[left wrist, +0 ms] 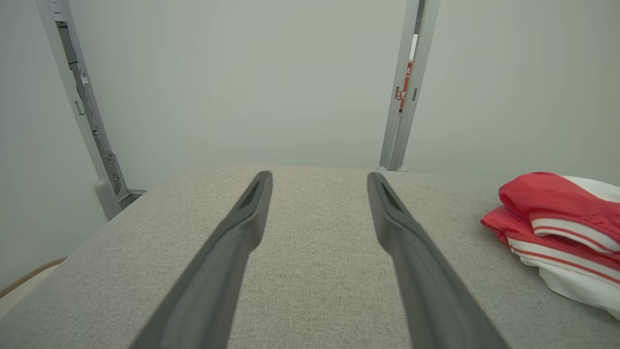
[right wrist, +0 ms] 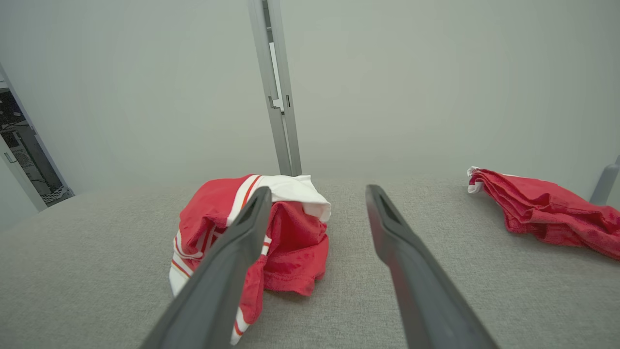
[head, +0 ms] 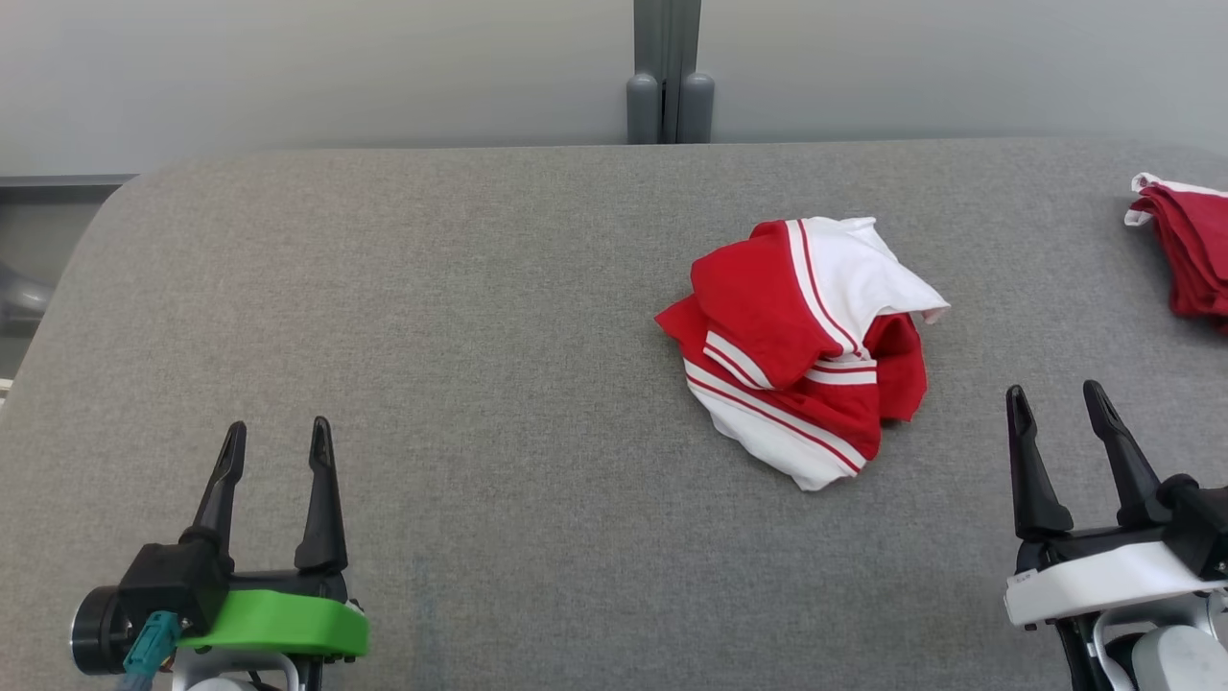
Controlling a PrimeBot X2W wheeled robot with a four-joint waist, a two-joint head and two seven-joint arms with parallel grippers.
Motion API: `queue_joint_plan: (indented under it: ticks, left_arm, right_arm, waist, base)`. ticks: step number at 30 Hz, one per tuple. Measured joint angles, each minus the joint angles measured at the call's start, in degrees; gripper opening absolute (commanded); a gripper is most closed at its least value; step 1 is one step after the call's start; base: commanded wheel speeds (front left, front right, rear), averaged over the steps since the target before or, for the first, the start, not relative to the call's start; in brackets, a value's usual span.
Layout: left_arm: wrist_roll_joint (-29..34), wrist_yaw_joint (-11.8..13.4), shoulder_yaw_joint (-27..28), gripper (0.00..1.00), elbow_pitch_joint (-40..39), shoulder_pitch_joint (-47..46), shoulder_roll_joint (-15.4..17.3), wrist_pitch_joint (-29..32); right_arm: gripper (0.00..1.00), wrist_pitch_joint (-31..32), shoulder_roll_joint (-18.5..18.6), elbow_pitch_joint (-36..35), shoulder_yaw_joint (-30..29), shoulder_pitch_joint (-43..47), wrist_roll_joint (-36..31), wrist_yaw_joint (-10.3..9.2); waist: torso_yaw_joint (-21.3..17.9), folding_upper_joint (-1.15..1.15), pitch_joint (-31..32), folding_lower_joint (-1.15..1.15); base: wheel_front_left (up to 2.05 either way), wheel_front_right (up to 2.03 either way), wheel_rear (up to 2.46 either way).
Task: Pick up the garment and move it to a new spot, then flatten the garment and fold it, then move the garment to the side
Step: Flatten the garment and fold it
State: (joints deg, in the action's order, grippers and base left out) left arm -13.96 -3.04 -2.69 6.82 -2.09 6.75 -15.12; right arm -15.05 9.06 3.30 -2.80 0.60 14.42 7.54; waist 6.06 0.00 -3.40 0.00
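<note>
A crumpled red and white striped garment (head: 806, 345) lies in a heap on the grey table, right of centre. It shows at the right edge of the left wrist view (left wrist: 557, 228) and just ahead, left of centre, in the right wrist view (right wrist: 252, 228). My left gripper (head: 276, 446) rests open at the lower left, far from the heap, with nothing between its fingers (left wrist: 319, 184). My right gripper (head: 1057, 408) stands open at the lower right, a short way right of and nearer than the garment, also empty (right wrist: 317, 196).
A second red garment (head: 1185, 250) lies folded at the table's far right edge, also seen in the right wrist view (right wrist: 542, 211). The grey fabric table (head: 460, 336) has rounded far corners. A grey post (head: 669, 72) stands behind it against the pale wall.
</note>
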Motion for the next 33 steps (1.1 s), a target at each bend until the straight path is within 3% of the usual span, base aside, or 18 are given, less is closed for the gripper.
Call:
queue_joint_plan:
  ticks: [11, 25, 33]
  left_arm:
    - [0.94, -0.59, -0.69, 1.00, 0.70, -1.21, -1.42, 0.00]
    - [1.98, -1.33, -0.96, 1.00, 0.99, -3.00, -2.49, 0.00]
    - [2.61, -1.58, -1.53, 1.00, 1.33, -4.41, -2.96, 0.00]
  right_arm:
    - [1.00, 0.09, 1.20, 4.92, 4.89, -7.48, 0.67, -0.01]
    - [1.00, 0.05, -1.11, 17.61, 9.48, -13.93, 4.09, -0.01]
    - [1.00, 0.05, -2.13, 20.65, 9.71, -16.78, 7.25, -0.01]
  waist:
    - [2.10, 0.00, -1.94, 0.00]
    - [5.45, 0.00, -5.12, 0.00]
    - [6.70, 0.00, -6.86, 0.00]
  base:
    - [0.00, 0.00, 0.00]
    - [0.00, 0.00, 0.00]
    - [0.00, 0.00, 0.00]
